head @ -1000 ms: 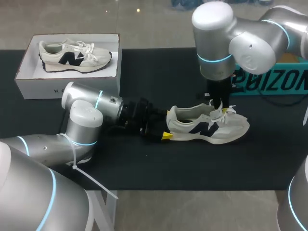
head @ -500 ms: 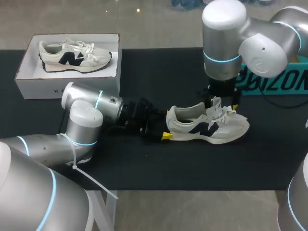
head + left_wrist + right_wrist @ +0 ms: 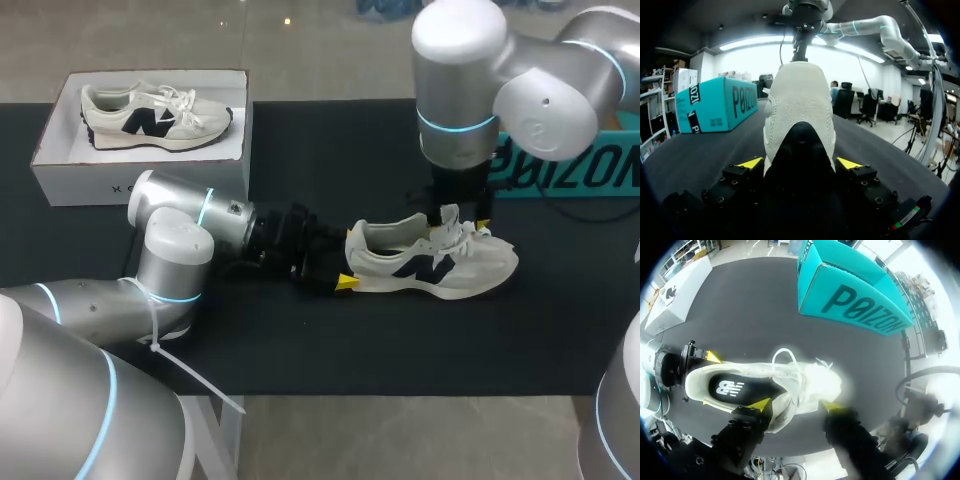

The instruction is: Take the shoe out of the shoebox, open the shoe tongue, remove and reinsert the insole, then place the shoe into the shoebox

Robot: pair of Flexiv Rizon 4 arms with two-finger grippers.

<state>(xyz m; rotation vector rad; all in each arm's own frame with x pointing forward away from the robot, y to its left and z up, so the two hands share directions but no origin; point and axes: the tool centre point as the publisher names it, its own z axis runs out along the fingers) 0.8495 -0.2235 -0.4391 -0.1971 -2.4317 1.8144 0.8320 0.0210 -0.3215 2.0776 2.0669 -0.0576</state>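
A cream sneaker (image 3: 430, 262) with a dark logo lies on its sole on the black mat, toe to the right. My left gripper (image 3: 345, 266) clasps its heel from behind; in the left wrist view the heel (image 3: 800, 115) sits tight between the gripper's (image 3: 800, 163) two yellow tips. My right gripper (image 3: 460, 218) hangs straight down over the tongue and laces, open. In the right wrist view its (image 3: 796, 405) fingers straddle the laced part (image 3: 805, 377), and the dark insole (image 3: 737, 386) shows inside. The white shoebox (image 3: 60, 175) stands at the far left with a second sneaker (image 3: 150, 115) in it.
A teal box (image 3: 570, 170) stands on the mat behind the shoe at the right, close to my right arm. Bare black mat lies in front of the shoe and between it and the shoebox.
My right gripper has spread its fingers over the tongue and its arm has shifted slightly above the shoe. The shoe and my left arm have stayed in place.
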